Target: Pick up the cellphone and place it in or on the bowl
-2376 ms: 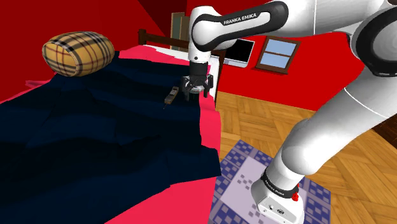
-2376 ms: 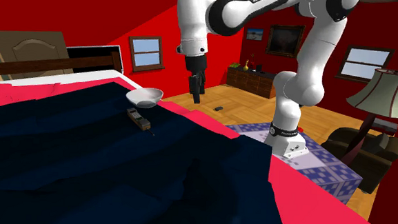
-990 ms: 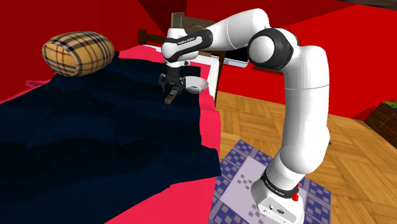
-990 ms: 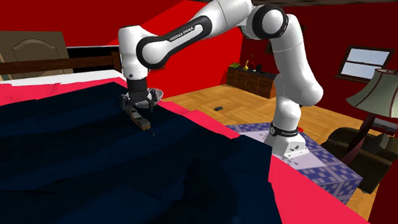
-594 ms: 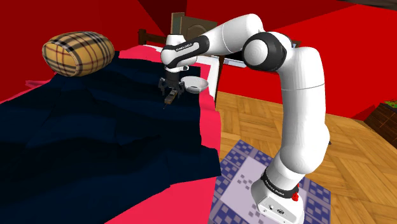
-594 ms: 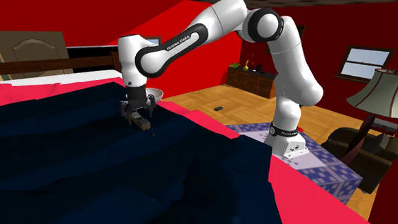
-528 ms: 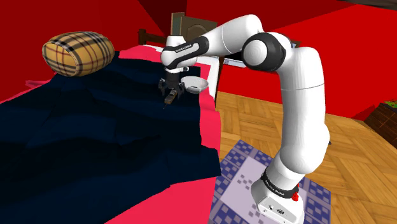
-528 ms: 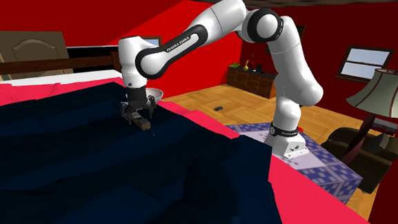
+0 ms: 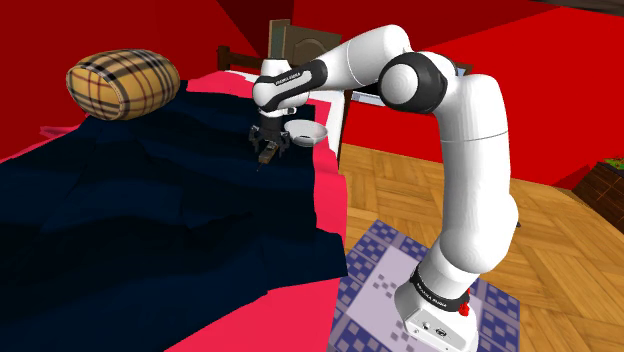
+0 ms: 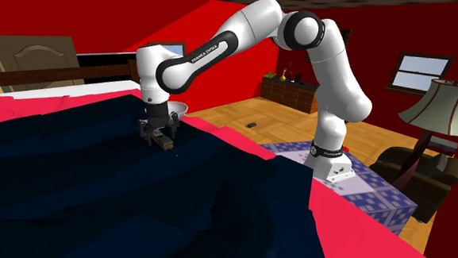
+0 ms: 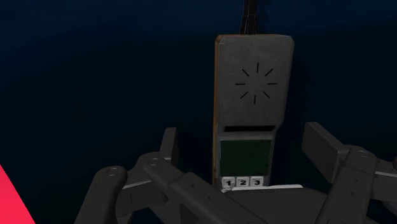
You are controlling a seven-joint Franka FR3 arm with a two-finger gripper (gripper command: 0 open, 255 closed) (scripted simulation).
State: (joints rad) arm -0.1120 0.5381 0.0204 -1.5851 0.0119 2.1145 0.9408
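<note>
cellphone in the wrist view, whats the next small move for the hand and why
Probably close the hand on the cellphone: in the wrist view its fingers stand apart on either side of it, not touching, while it lies on the dark blue blanket.

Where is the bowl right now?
In the shoulder view the white bowl sits on the bed near its edge, just right of the gripper and cellphone.
</note>
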